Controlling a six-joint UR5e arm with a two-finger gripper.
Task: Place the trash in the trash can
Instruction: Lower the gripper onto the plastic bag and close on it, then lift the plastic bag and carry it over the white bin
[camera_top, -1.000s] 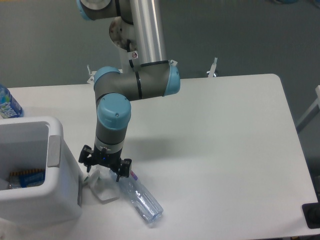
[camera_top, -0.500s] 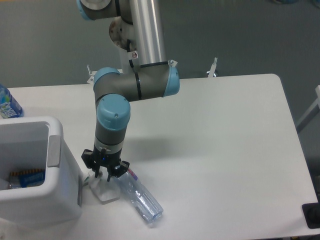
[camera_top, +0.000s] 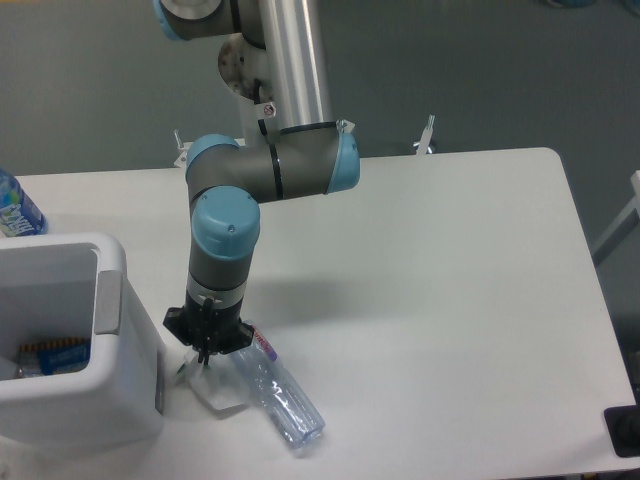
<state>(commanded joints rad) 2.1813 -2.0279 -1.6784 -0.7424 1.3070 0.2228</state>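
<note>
A crumpled whitish wrapper (camera_top: 218, 383) lies on the table near the front, just right of the trash can (camera_top: 75, 345). My gripper (camera_top: 205, 352) points down at a slight tilt onto the wrapper's upper edge, its fingers closed together on the plastic. The crushed clear bottle (camera_top: 281, 398) with a small red-and-white label lies tilted just right of the wrapper, touching it. The trash can is a white boxy bin at the front left, with a blue item showing inside.
A blue-labelled water bottle (camera_top: 16, 207) stands at the table's left edge behind the bin. A dark object (camera_top: 625, 430) sits at the table's front right corner. The arm's elbow (camera_top: 275, 165) hangs over the table's back middle.
The gripper's fingers stood spread over the wrapper a second ago; they have closed in on it. The bottle has barely shifted.
</note>
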